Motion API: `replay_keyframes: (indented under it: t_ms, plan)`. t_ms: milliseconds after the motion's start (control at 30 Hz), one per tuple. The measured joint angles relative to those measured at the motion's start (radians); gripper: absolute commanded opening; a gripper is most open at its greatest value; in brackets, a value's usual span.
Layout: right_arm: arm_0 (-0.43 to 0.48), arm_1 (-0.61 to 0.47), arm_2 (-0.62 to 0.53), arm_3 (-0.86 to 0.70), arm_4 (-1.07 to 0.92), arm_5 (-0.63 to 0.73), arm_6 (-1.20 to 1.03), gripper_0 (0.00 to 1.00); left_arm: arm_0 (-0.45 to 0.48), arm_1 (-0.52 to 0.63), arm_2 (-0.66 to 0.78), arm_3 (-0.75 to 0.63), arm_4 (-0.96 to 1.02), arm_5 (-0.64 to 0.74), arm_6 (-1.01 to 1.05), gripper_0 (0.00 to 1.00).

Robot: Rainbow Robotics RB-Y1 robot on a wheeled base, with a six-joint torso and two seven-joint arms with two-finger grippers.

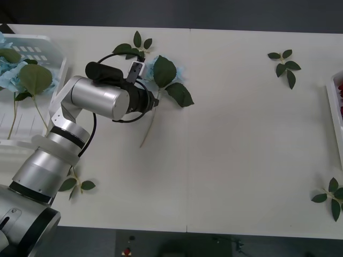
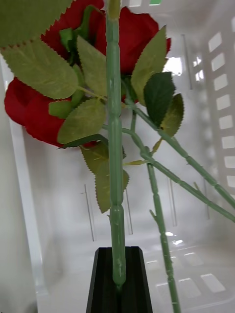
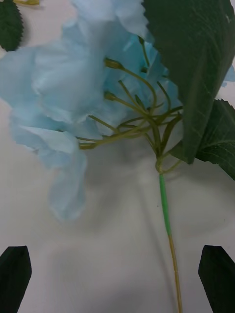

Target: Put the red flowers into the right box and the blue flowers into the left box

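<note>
Partly done: blue flowers [image 1: 13, 72] already in left box [image 1: 40, 45], left gripper [image 3: 117, 266] spread wide over one more beside it; right gripper [image 2: 117, 281] clamps a rose stem [image 2: 115, 161] inside right box [image 2: 215, 102].

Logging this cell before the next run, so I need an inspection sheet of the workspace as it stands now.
Surface: white table, seam down the middle.
Job's things: blue flower lying on the table; more blue flowers in the left box; red flowers in the right box.
Clutter: loose leaf sprigs near the table edges.
Grippers: left hand open over the blue flower's stem; right hand shut on a rose stem inside the right box.
Cables: black cable looping over the left wrist.
Surroundings: dark floor beyond the table.
</note>
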Motion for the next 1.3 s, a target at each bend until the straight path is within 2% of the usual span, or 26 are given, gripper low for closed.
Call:
replay_keyframes:
  t_ms: [133, 267, 433, 500, 533, 567, 733, 900, 967, 1000, 1033, 1300]
  plan:
    - [0.043, 0.000, -0.069, 0.001, 0.042, 0.000, 0.000, 0.00, -0.001, -0.009, -0.038, 0.000, -0.048, -0.007, 0.018, 1.00]
    - [0.048, 0.000, -0.083, 0.001, 0.042, 0.000, 0.000, 0.00, -0.001, -0.009, -0.083, 0.010, -0.072, -0.095, 0.135, 1.00]
    - [0.039, 0.000, -0.060, 0.006, 0.041, -0.001, 0.000, 0.00, -0.026, -0.009, -0.147, 0.129, -0.072, -0.264, 0.144, 1.00]
    - [0.039, 0.000, -0.057, 0.008, 0.041, -0.001, 0.000, 0.00, -0.041, -0.009, -0.168, 0.172, -0.072, -0.289, 0.144, 1.00]
    - [0.039, 0.000, -0.057, 0.008, 0.041, -0.001, 0.000, 0.48, -0.047, -0.009, -0.174, 0.185, -0.072, -0.292, 0.144, 0.99]
    - [0.039, 0.000, -0.058, 0.008, 0.041, -0.001, 0.000, 1.00, -0.051, -0.010, -0.178, 0.194, -0.072, -0.292, 0.144, 0.91]
    - [0.039, 0.000, -0.058, 0.001, 0.071, -0.001, 0.006, 1.00, -0.054, -0.015, -0.179, 0.206, -0.073, -0.292, 0.144, 0.60]
    - [0.039, 0.000, -0.058, -0.014, 0.089, -0.001, 0.009, 1.00, -0.054, -0.020, -0.181, 0.211, -0.096, -0.292, 0.144, 0.43]
    - [0.039, 0.000, -0.058, -0.014, 0.088, -0.001, 0.037, 1.00, -0.054, -0.020, -0.190, 0.217, -0.096, -0.293, 0.144, 0.20]
    - [0.039, 0.000, -0.058, -0.014, 0.086, -0.001, 0.054, 1.00, -0.054, -0.020, -0.197, 0.221, -0.097, -0.294, 0.144, 0.15]
    - [0.039, 0.000, -0.058, -0.014, 0.082, -0.001, 0.068, 1.00, -0.055, -0.020, -0.203, 0.223, -0.103, -0.300, 0.144, 0.01]
    - [0.039, 0.000, -0.059, -0.051, 0.065, 0.003, 0.072, 1.00, -0.059, -0.020, -0.216, 0.230, -0.119, -0.305, 0.144, 0.00]
